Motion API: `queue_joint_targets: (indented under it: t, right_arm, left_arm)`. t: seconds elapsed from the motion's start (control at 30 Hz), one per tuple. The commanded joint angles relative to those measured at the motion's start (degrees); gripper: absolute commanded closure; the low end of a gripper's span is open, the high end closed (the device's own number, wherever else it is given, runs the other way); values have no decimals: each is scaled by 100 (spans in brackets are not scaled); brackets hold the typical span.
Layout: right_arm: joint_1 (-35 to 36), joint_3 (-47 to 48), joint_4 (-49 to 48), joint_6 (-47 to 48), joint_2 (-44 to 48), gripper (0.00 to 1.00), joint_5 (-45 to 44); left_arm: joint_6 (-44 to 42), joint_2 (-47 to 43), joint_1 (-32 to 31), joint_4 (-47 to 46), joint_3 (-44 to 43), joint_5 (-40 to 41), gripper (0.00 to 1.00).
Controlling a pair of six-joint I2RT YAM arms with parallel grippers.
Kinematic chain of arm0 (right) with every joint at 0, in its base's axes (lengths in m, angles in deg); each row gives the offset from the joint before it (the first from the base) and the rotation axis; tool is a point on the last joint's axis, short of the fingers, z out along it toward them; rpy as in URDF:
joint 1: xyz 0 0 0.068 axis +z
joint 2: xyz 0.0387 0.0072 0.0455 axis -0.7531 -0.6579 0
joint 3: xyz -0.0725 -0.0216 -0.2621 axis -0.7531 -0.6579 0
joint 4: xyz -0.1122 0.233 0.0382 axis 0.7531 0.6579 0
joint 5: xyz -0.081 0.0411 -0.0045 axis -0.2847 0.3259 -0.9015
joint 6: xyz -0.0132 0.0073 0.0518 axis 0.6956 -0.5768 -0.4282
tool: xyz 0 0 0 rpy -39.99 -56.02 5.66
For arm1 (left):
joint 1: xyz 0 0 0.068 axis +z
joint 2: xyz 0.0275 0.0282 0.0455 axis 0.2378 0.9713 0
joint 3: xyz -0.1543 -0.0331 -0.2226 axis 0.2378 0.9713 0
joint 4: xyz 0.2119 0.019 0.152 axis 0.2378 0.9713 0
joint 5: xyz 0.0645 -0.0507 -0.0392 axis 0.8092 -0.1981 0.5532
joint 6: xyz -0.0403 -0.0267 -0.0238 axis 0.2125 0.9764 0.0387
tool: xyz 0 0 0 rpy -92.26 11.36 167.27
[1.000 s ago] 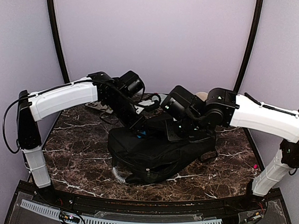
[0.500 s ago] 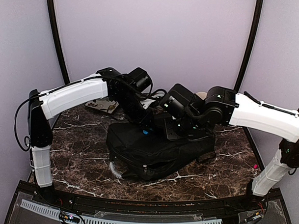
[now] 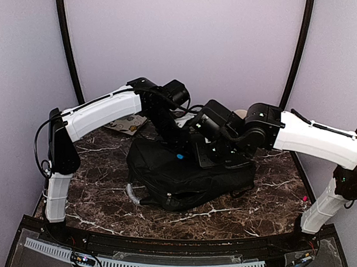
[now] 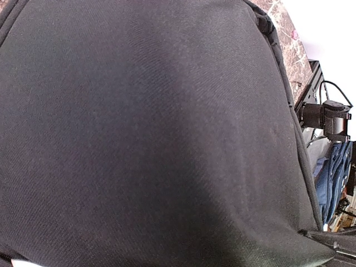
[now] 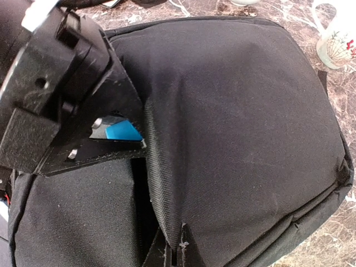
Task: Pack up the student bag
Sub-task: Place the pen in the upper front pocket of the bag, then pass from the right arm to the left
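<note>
Student bag (image 3: pixel 188 178) lies flat on its side in the middle of the marble table (image 3: pixel 100 183), and both arms are down on its far upper edge, nearly nose to nose. On the right wrist feed, my right gripper (image 5: pixel 177 253) has its fingers closed together on a raised ridge of black webbing running up the bag. The left gripper (image 5: pixel 119 133) sits at the top of that same ridge, blue pad showing. Whether it's clamped or just resting there, I can't tell, and its own camera gives me nothing but black fabric.

My read: this is the get-the-bag-ready step, not packing proper. The mouth is only partly open, and the mug (image 5: pixel 335 43) and a flat patterned item (image 3: pixel 127 124) sit outside on the table behind it.

Next I'd want one gripper anchoring the fabric while the other finds the zip pull. The cloth is slack and the bag may slide, so pull gently.
</note>
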Motion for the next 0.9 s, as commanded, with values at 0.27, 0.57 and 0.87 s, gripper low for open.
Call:
queue_joint_targets:
  t: [0.27,0.57,0.87]
  right_arm:
    - [202,189,-916,100,416,100,508]
    - [200,-69,-1061,38,584,100,452]
    - [200,-37,-1211,152,599,100,500]
  left_arm:
    - [81,-355,79,-521,-305,-431,36]
    - [-186,-1480,487,-845,273,-395,17]
    - [-308,-2412,1093,-1166,820,392,1]
